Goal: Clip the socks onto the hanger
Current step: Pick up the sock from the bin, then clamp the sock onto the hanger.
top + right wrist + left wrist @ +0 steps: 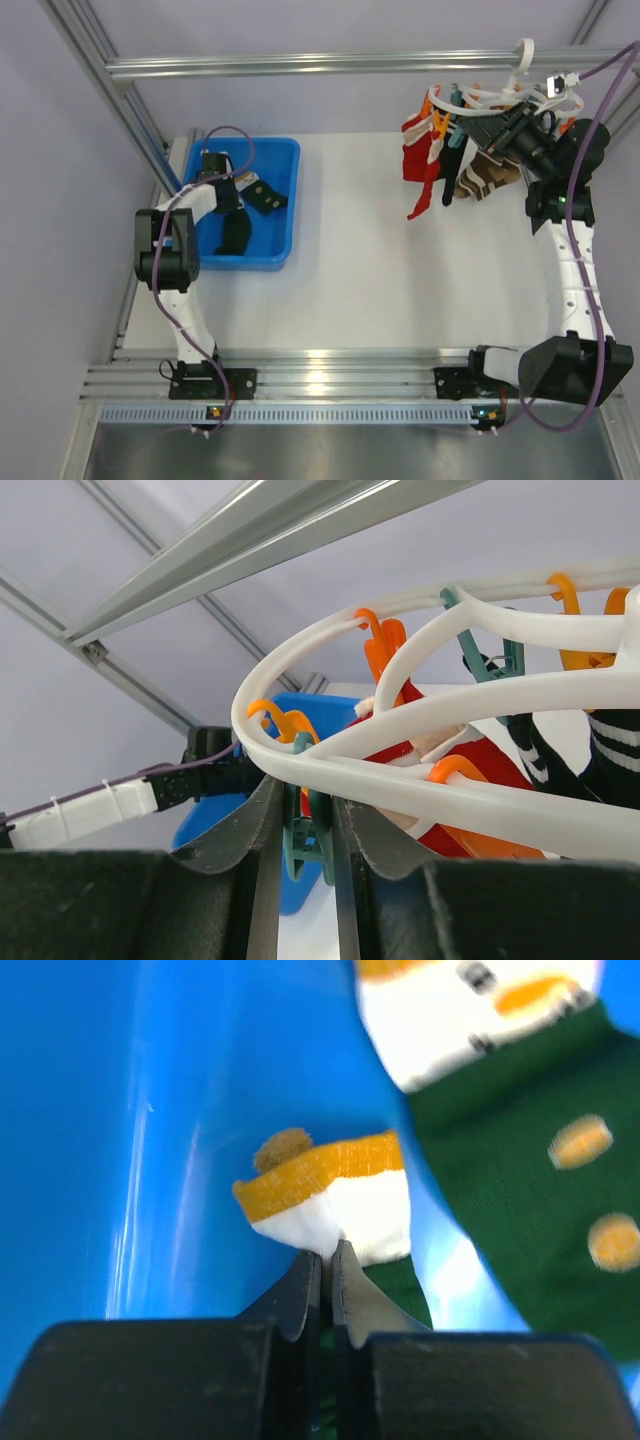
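Observation:
My left gripper (243, 188) is down in the blue bin (285, 150). In the left wrist view it (327, 1256) is shut on the white, orange-banded cuff of a dark green sock (340, 1195). A second dark green sock (520, 1190) with a snowman face lies beside it. The white ring hanger (505, 95) hangs from the top rail at the far right, with red socks (420, 150) clipped on. My right gripper (470, 130) is at the ring's near side. In the right wrist view it (305, 792) is shut on a teal peg (318, 832) under the ring (420, 785).
A black sock (450, 185) and brown-and-cream striped socks (492, 175) also hang from the hanger. Dark socks (235, 232) lie in the bin. The aluminium rail (330, 63) crosses the back, and a frame post (120, 100) stands at the left.

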